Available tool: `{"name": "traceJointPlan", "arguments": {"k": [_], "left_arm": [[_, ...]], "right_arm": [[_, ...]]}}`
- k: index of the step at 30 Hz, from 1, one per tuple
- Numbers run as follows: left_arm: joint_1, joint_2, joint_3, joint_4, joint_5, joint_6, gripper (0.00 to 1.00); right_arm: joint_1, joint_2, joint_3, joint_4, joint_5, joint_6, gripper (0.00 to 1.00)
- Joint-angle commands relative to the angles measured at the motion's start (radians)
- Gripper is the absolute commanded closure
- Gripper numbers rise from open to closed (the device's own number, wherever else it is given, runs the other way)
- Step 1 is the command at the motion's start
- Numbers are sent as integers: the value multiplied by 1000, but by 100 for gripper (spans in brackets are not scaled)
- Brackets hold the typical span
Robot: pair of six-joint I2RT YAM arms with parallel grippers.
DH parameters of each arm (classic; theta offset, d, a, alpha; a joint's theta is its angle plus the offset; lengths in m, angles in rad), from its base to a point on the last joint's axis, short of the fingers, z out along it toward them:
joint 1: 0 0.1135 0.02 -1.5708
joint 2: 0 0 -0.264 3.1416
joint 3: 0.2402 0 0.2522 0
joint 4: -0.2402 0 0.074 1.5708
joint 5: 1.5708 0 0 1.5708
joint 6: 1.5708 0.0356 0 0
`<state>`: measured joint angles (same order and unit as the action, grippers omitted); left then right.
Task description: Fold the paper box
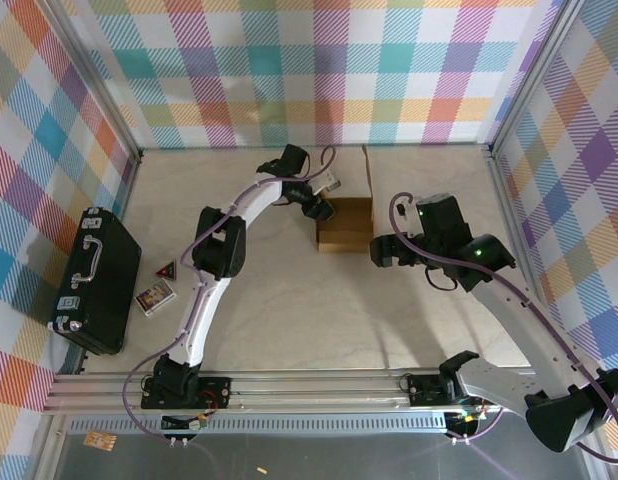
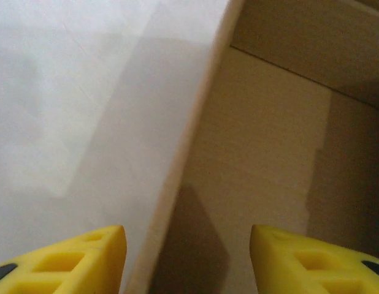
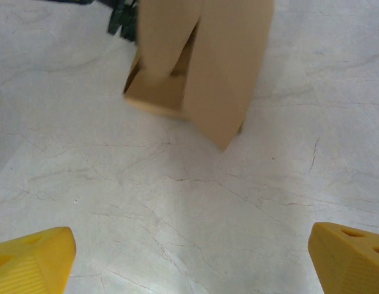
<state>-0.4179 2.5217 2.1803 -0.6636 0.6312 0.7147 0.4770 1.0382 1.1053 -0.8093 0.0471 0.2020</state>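
Paper box (image 1: 346, 225), plain brown kraft cardboard, half-formed, sits on the pale marbled table (image 1: 289, 320) between both claws.
Left gripper (image 2: 186, 257) stands parted astride the box's left wall edge, probably to pinch or steady it. Right gripper (image 3: 189, 263) gapes wide nearby, holding nothing, likely waiting on a flap.

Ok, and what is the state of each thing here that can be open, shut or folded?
paper box: partly folded, walls raised, top open, one long flap standing up.
left gripper: open, one finger on either side of the box's wall edge.
right gripper: open wide, holding nothing, apart from the box.
black case: shut, standing upright.
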Motion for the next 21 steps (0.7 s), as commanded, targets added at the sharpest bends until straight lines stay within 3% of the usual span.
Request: {"name": "traceJointPlan", "arguments": {"k": [1,3,5,9,12,16,19,21], "left_arm": [[-12,-294,-299,-50,3,-57,47],[-21,-477,-590,103,-15,-176,46],[-29,-679,-882,311,-89,-382,41],[-36,-943,-1224,566,-235,-651,37],[-35,-1080,-1315,571,-280,-714,36],[-27,-1151,-1288,492,-429,-830,32],[-10,-1151,-1257,480,-367,-844,36],[-16,-1172,-1320,574,-260,-729,38]], "right_arm": [[-5,-43,-15,16,-15,5,3],[-4,-50,-33,25,-27,12,3],[-5,-44,-53,37,-49,22,3],[-2,-15,-93,45,-205,27,3],[12,-15,-107,17,-311,8,4],[32,-22,-119,21,-199,-42,3],[32,63,-112,103,-92,-105,7],[31,137,-89,149,-58,-136,12]]}}
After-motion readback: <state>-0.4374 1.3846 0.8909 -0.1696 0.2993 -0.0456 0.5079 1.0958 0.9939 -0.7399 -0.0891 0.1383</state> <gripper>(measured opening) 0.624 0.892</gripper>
